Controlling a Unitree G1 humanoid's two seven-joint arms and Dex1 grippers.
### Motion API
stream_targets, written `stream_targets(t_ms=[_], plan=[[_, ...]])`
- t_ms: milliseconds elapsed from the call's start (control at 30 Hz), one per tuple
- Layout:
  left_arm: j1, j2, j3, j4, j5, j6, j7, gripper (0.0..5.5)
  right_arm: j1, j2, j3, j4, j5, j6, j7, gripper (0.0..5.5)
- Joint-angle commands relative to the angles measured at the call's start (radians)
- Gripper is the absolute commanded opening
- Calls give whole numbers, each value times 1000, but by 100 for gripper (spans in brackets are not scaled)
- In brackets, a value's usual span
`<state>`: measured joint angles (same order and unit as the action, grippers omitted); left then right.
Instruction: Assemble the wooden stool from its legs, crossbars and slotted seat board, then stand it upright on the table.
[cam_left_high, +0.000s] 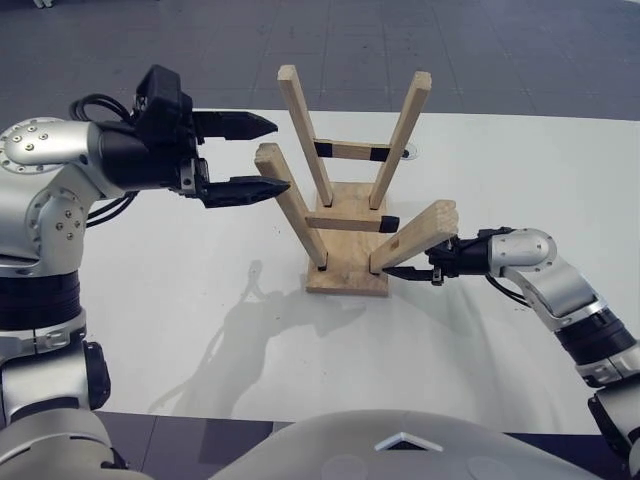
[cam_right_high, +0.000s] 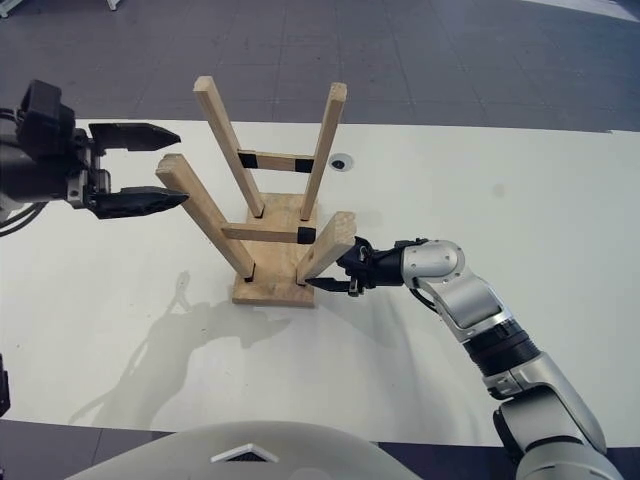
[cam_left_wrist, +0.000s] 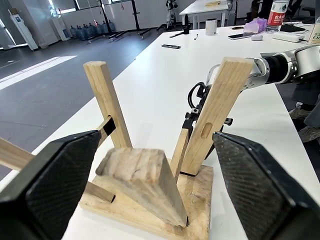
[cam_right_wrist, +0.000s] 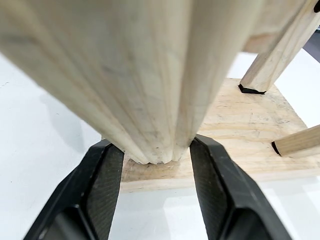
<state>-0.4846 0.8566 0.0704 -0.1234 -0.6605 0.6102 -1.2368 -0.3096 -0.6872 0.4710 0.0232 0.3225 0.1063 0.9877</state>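
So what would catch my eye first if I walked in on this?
An upside-down wooden stool stands out on the white table, seat board flat and four legs splayed upward. The right gripper clasps the base of the near right leg, while the left gripper hangs open around the top of the near left leg.

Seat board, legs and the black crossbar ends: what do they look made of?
Seat board: pale, unfinished-looking wood with visible grain; solid or ply, I can't tell.
Legs: the same bare light wood, grain showing on the sawn ends, no paint or gloss.
Crossbar ends: a matte black wrap or cap over wood, perhaps tape or rubber; the look leaves it open.
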Motion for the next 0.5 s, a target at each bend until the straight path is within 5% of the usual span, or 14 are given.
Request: stream_targets(t_ms=[33, 500], plan=[[12, -29, -50, -13, 24, 0, 9, 413, 132, -12, 69, 54, -64, 141, 35, 202], [94, 11, -18, -95, 25, -6, 1, 413, 134, -14, 48, 53, -73, 138, 46, 202]])
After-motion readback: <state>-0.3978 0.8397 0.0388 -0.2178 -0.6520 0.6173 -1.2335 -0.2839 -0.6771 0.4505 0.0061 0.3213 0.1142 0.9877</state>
